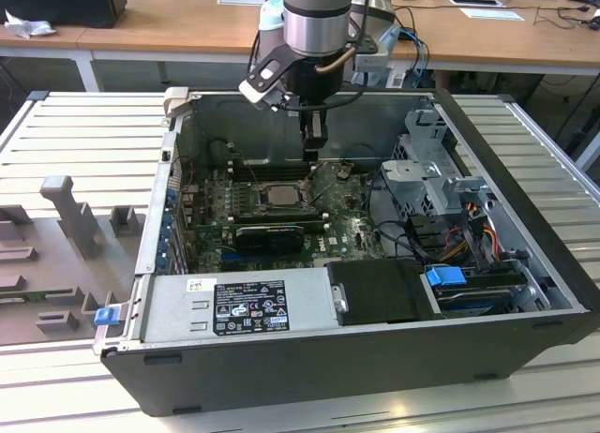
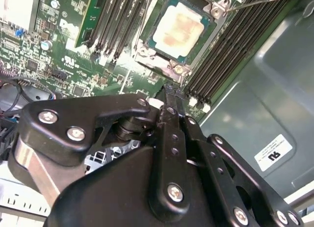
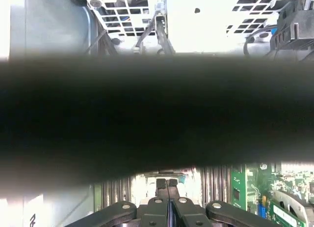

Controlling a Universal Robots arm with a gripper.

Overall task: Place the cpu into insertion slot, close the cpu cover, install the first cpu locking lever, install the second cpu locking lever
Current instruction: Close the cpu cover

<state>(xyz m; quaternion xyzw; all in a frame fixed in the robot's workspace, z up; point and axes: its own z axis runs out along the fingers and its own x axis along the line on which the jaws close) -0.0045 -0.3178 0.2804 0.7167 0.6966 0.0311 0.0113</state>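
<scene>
Second wrist view: hand (image 2: 169, 94) clenched, empty, just beside seated cpu (image 2: 181, 28); locking lever (image 2: 260, 1) beyond cpu; probably needs slow, steady push.

Open black computer case (image 1: 309, 377) lying on a ribbed grey metal desk (image 1: 84, 133). The arm's black gripper (image 1: 313, 150), jaws closed together, hangs over the green motherboard (image 1: 342, 229), near the small square silver-beige cpu (image 1: 278, 196) seated in the grey-rimmed insertion slot (image 1: 253, 197).
</scene>
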